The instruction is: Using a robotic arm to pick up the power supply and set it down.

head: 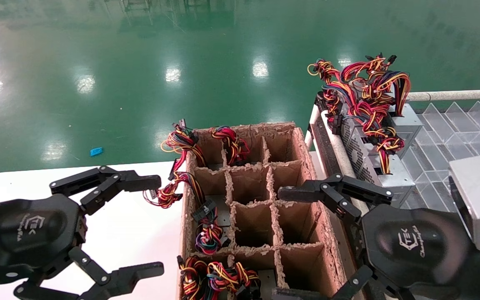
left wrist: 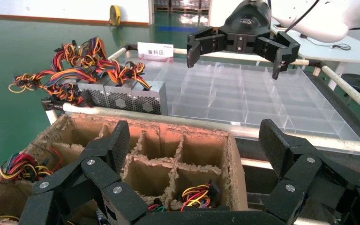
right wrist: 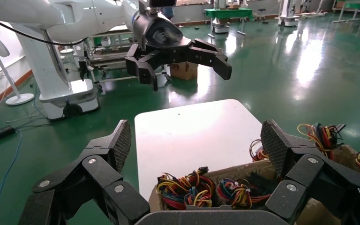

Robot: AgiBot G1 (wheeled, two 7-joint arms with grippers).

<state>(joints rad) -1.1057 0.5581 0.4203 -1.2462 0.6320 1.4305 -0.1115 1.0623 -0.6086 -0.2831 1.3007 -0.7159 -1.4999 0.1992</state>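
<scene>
1. Power supply (head: 375, 156) sits far right on the clear divider tray (head: 465, 125) — silver box with a honeycomb grille, wires (head: 365, 89) piled on top, nothing holding it.
2. My right gripper (head: 306, 241) hangs over the right edge of the cardboard box (head: 327, 233), near side of the supply, fingers spread wide and empty.
3. Left gripper (head: 156, 223) is over the white table (head: 131, 233), just left of the box — jaws apart too, gripping nothing.
4. Some box compartments hold wire bundles (head: 208, 237), mostly the left column; others I can see look bare.
5. From the left wrist view, several supplies (left wrist: 122, 96) stand side by side at the tray's edge.
</scene>
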